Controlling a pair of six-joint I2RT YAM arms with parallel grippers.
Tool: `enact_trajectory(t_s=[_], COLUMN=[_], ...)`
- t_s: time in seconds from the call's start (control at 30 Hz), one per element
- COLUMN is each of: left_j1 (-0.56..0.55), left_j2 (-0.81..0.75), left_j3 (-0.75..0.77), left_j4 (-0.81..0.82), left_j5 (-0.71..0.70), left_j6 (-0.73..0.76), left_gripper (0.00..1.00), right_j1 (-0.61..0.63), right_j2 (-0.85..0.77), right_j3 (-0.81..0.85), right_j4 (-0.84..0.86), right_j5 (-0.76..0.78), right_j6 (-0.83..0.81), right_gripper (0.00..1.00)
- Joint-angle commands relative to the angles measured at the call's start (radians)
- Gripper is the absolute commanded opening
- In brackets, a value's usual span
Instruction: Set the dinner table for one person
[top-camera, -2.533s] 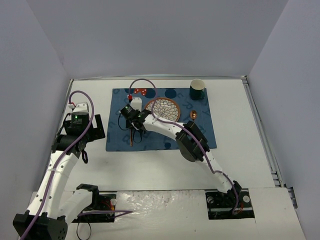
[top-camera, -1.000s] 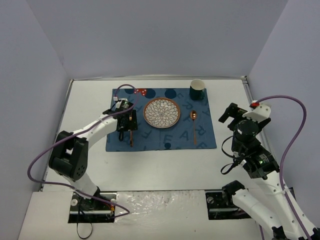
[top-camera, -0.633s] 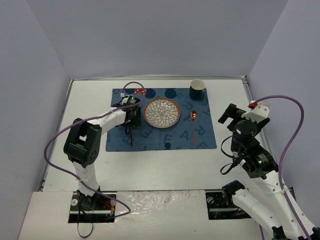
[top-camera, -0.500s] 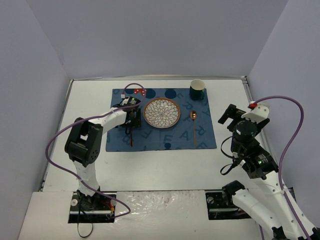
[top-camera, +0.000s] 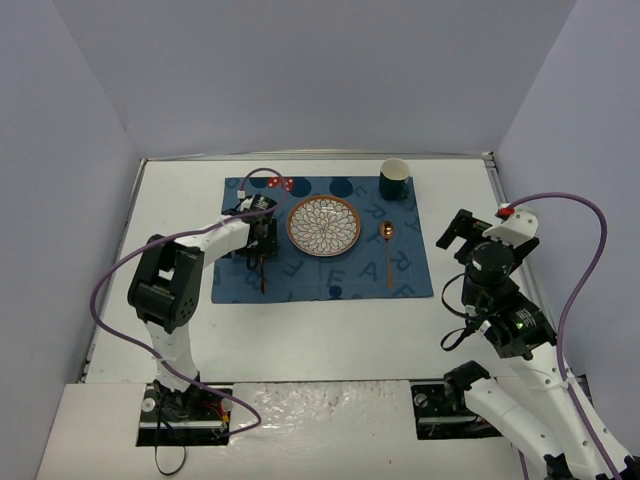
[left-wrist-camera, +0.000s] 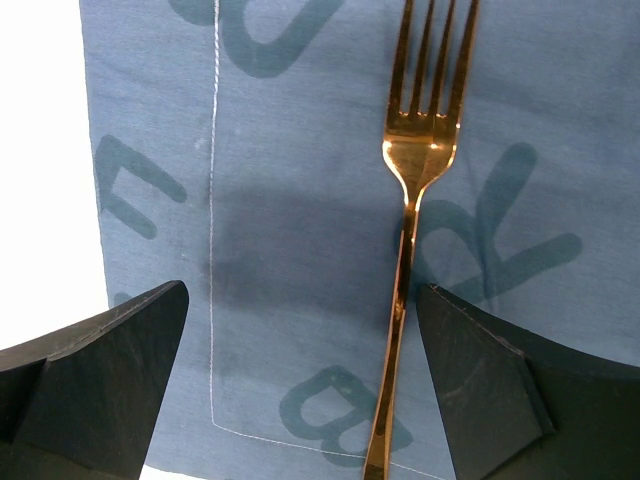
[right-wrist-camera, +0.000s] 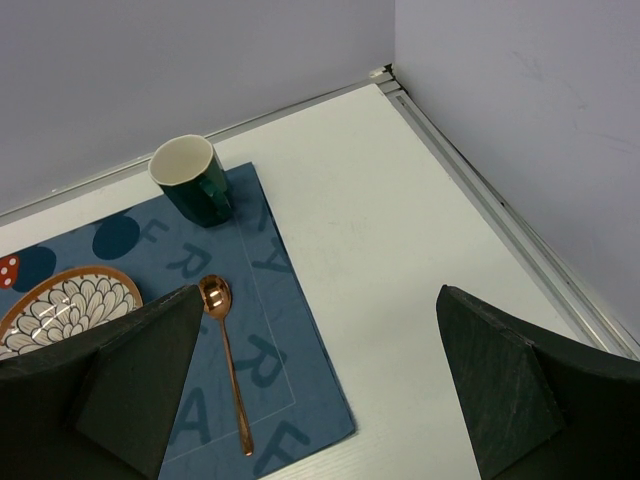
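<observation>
**Top external view.** The white bench (top-camera: 330, 330) is seen filling the floor of the enclosure, from the arm bases at the near edge to the far wall. A dark blue lettered placemat (top-camera: 400, 285) is laid on its far middle part. On the placemat a patterned plate (top-camera: 324, 225) is set at the centre. A copper spoon (top-camera: 388, 250) is laid to the right of the plate, and a dark green mug (top-camera: 394, 179) is stood at the far right corner. A copper fork (top-camera: 262, 275) is laid to the left of the plate. The left arm (top-camera: 170, 290) is stretched out to the fork, so that the fork's far part is covered by the wrist. The right arm (top-camera: 500, 290) is held up over the bare bench, right of the placemat and well apart from the spoon.

**Left wrist view.** The left jaws are shown spread wide above the placemat (left-wrist-camera: 300, 120). The fork (left-wrist-camera: 410, 200) is laid flat between the two fingers (left-wrist-camera: 100, 370), closer to the one on the picture's right. It is not pinched. A strip of bench (left-wrist-camera: 40, 150) is seen past the placemat's stitched edge.

**Right wrist view.** The right jaws are shown spread wide, with nothing between the fingers (right-wrist-camera: 520, 390). Beneath them the bench (right-wrist-camera: 400, 250) is seen running to the corner of the walls. The mug (right-wrist-camera: 190, 180), the spoon (right-wrist-camera: 225, 360) and part of the plate (right-wrist-camera: 60, 305) are seen on the placemat (right-wrist-camera: 270, 370).
</observation>
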Motion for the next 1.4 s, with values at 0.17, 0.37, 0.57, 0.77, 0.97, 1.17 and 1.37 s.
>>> enact_trajectory(t_s=[0.17, 0.37, 0.57, 0.77, 0.97, 1.17, 1.37], left_j1=[0.02, 0.023, 0.024, 0.023, 0.014, 0.012, 0.01], left_j2=[-0.052, -0.052, -0.057, -0.062, -0.127, -0.187, -0.199], left_j3=[0.013, 0.012, 0.014, 0.017, -0.037, -0.1, -0.115], left_j4=[-0.026, -0.03, -0.033, -0.038, -0.025, -0.025, -0.028], left_j5=[-0.035, -0.041, -0.045, -0.039, 0.04, 0.06, 0.064], left_j6=[0.028, 0.029, 0.032, 0.041, 0.016, -0.003, -0.002], left_gripper=[0.95, 0.95, 0.95, 0.95, 0.95, 0.95, 0.95], right_j1=[-0.002, -0.002, -0.002, -0.002, -0.002, -0.002, -0.002], right_j2=[0.004, 0.005, 0.008, 0.013, 0.017, 0.019, 0.021], right_j3=[-0.001, -0.001, 0.0, 0.0, 0.0, 0.0, 0.0], right_j4=[0.049, 0.049, 0.049, 0.049, 0.049, 0.051, 0.051], right_j5=[0.028, 0.027, 0.025, 0.021, 0.018, 0.012, 0.007], right_j6=[-0.003, -0.003, -0.003, -0.003, 0.0, 0.004, 0.006], right_gripper=[1.0, 1.0, 1.0, 1.0, 1.0, 1.0, 1.0])
